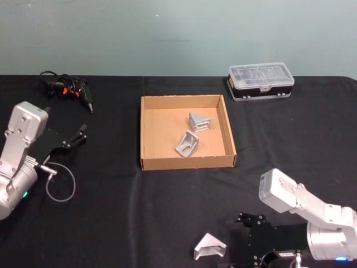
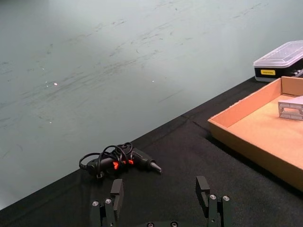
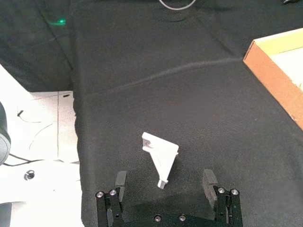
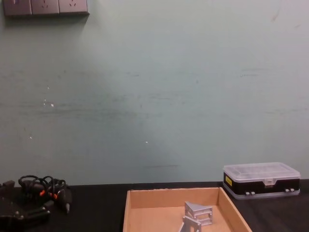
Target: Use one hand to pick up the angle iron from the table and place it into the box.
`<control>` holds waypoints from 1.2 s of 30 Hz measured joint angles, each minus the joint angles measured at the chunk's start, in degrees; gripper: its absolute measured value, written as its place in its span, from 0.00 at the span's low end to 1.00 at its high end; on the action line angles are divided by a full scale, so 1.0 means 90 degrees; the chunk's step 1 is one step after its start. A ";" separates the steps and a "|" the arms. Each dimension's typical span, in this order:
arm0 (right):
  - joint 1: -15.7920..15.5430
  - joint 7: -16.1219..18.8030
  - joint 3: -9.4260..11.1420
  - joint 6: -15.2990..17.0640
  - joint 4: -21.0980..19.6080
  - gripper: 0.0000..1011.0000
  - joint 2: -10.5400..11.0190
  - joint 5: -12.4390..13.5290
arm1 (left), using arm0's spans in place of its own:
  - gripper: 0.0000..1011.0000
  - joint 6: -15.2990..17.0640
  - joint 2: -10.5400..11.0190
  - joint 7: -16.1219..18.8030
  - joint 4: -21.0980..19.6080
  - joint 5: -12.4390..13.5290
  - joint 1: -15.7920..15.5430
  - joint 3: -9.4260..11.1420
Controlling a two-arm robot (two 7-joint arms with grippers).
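angle iron [image 3: 160,158]: on the counter [image 1: 111,212], apart from the box [image 1: 148,134].
right gripper [image 3: 164,177]: jaws wide, either side of the angle iron, touching neither side.
left gripper [image 2: 160,188]: far left, jaws wide, empty.
plastic case [image 2: 279,59]: yellow label [image 2: 267,72], print unreadable.
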 joint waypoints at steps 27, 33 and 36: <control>0.0339 -0.0054 -0.0350 0.0194 0.0066 0.79 -0.0097 -0.0175 | 0.99 0.0000 0.0000 0.0000 0.0000 0.0000 0.0000 0.0000; 0.0333 -0.0054 -0.0342 0.0190 0.0062 0.65 -0.0094 -0.0173 | 0.99 0.0000 0.0000 0.0000 0.0000 0.0000 0.0000 0.0000; 0.0331 -0.0054 -0.0340 0.0187 0.0059 0.51 -0.0092 -0.0171 | 0.99 0.0000 0.0000 0.0000 0.0000 0.0000 0.0000 0.0000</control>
